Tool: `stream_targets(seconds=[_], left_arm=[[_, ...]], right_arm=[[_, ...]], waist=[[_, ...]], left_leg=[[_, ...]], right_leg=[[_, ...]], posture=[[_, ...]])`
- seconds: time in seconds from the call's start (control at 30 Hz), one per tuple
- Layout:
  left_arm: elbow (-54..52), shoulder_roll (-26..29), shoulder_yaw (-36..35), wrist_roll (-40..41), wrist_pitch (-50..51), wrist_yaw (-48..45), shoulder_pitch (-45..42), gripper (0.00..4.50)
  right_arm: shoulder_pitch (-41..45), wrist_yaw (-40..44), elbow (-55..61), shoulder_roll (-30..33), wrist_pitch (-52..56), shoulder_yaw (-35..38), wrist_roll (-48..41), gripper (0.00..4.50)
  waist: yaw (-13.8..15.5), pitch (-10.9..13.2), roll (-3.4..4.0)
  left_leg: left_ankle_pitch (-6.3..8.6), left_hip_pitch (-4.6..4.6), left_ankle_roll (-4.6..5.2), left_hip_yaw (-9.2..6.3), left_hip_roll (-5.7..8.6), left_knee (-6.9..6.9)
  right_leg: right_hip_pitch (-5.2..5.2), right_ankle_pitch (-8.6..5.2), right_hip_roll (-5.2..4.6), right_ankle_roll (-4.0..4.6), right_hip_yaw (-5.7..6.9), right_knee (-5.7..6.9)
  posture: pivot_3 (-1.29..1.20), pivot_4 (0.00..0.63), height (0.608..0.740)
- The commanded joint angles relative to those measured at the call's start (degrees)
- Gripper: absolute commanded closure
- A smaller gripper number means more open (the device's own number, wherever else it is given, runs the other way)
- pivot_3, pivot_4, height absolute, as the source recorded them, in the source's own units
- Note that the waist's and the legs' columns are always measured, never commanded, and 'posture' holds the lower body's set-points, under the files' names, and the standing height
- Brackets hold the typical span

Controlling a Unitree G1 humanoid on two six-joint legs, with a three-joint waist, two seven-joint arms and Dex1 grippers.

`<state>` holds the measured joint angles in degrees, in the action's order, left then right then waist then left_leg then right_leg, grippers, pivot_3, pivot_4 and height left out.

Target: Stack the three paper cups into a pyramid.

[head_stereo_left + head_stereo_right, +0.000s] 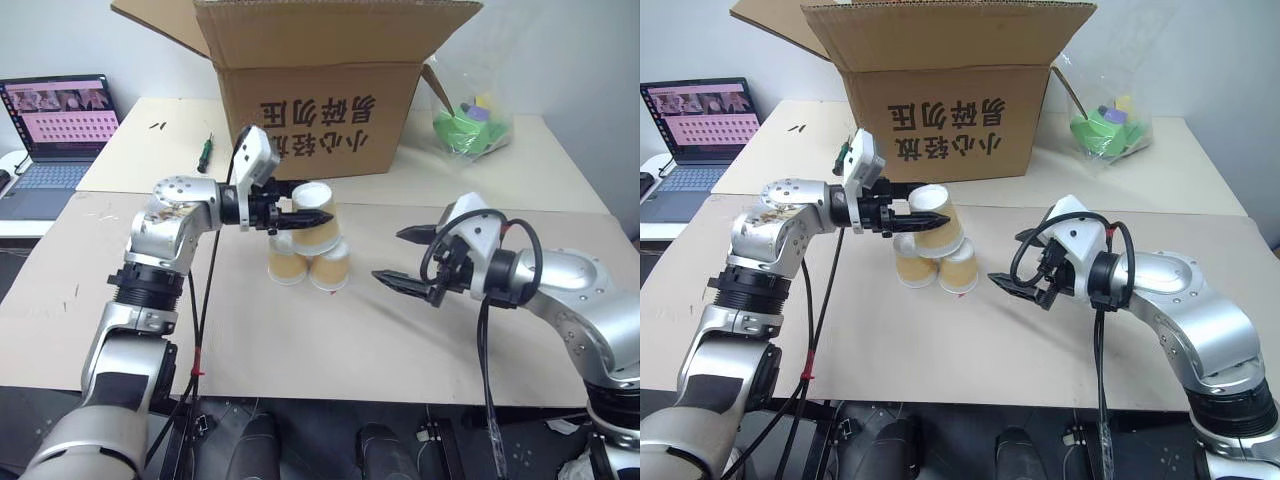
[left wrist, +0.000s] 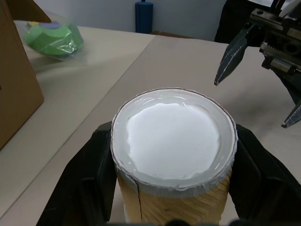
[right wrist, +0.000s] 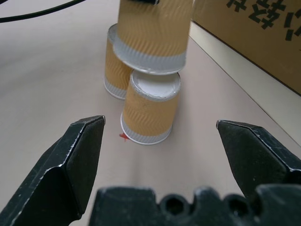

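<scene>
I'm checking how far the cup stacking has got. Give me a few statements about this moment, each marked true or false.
1. The left end effector is shut on the top cup. True.
2. The right end effector holds a cup. False: it is open and holds nothing, off to one side of the cups.
3. Two bottom cups stand upside down, side by side, on the table. True.
4. The top cup lies on its side on the table. False: it is held upside down at the top of the bottom cups.
5. The cardboard box stands between the robot and the cups. False: it stands behind them.
</scene>
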<state>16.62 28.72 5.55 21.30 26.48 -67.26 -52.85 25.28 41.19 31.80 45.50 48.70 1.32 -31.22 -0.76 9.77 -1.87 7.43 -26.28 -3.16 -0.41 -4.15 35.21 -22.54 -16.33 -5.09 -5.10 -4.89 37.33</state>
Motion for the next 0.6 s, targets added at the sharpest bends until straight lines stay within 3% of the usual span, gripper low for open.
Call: stream_targets(seconds=[0.03,0.07,0.13,0.47,0.6], left_arm=[[-2.1,0.04,-0.69,-0.52,-1.03,1.06,-0.02,0.88],[-2.05,-0.01,-0.71,-0.68,-1.18,1.29,0.01,0.74],[-2.14,-0.28,-1.04,-0.82,-1.35,1.9,-0.07,0.02],[-5.6,0.2,-4.32,2.63,3.62,3.48,-2.26,0.02],[-9.73,0.61,-8.55,8.46,11.76,6.06,-4.92,0.02]], right_arm=[[1.45,0.4,0.5,0.61,-1.58,2.56,-0.46,0.0],[1.52,0.44,0.4,0.63,-1.59,2.59,-0.45,0.0],[1.59,0.48,0.28,0.62,-1.6,2.61,-0.47,0.0],[1.67,0.79,-0.29,0.29,-2.03,1.61,-0.5,0.0],[2.09,1.41,-1.04,0.2,-2.52,1.02,-0.3,0.0]], waist=[[0.01,0.0,0.0],[0.02,0.0,0.0],[0.02,0.0,0.0],[-0.05,0.0,0.0],[-0.03,0.0,0.0]], left_leg=[[0.0,0.01,0.0,0.0,0.0,0.0],[0.0,0.0,0.0,-0.01,0.0,0.0],[0.0,0.0,0.0,-0.01,0.0,0.0],[0.0,0.0,0.0,-0.01,0.0,0.01],[0.0,0.0,0.0,-0.02,0.0,0.02]], right_leg=[[0.01,0.0,0.0,0.0,0.0,0.0],[0.01,0.0,0.01,0.0,0.01,0.0],[0.01,0.0,0.0,0.0,0.01,0.0],[0.01,0.0,0.0,0.0,0.0,0.02],[0.0,0.0,0.0,-0.01,0.01,0.04]], posture=[[0.0,0.15,0.705],[0.0,0.15,0.705],[0.0,0.15,0.705],[0.0,0.15,0.705],[0.0,0.15,0.705]])
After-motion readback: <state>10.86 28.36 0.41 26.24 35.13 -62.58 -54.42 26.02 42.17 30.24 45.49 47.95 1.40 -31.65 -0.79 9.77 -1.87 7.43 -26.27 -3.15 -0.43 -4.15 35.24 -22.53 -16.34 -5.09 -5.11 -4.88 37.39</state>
